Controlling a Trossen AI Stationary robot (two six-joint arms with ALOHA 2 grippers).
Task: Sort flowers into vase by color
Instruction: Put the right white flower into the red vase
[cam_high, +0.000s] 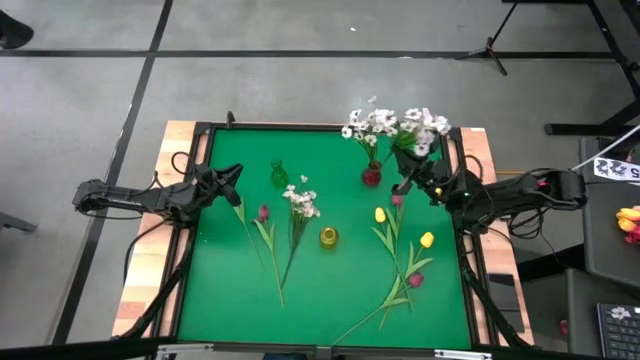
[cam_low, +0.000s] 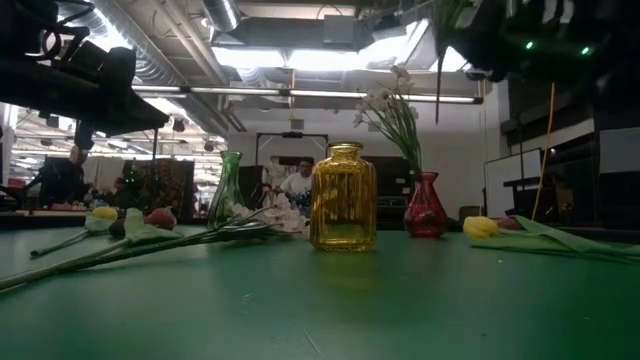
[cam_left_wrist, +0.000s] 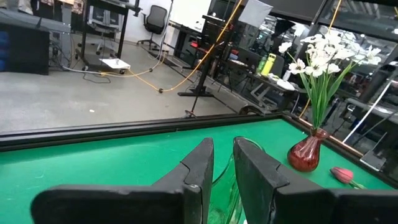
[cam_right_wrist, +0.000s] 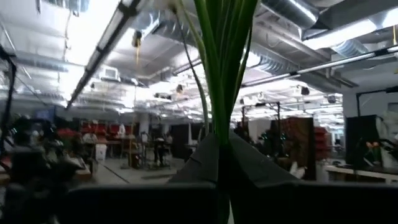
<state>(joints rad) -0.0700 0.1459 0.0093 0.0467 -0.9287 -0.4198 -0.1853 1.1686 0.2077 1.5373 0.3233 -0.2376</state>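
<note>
Overhead, right gripper (cam_right_wrist: 221, 155) pinches thin green stems (cam_right_wrist: 217, 62) of white spray (cam_high: 425, 125).

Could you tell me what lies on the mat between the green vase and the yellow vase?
In the high view, a white spray lies between the green vase and yellow vase.

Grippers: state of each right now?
Left gripper: fingers slightly apart, holding nothing visible.
Right gripper: shut on green stems of a white flower spray.
</note>
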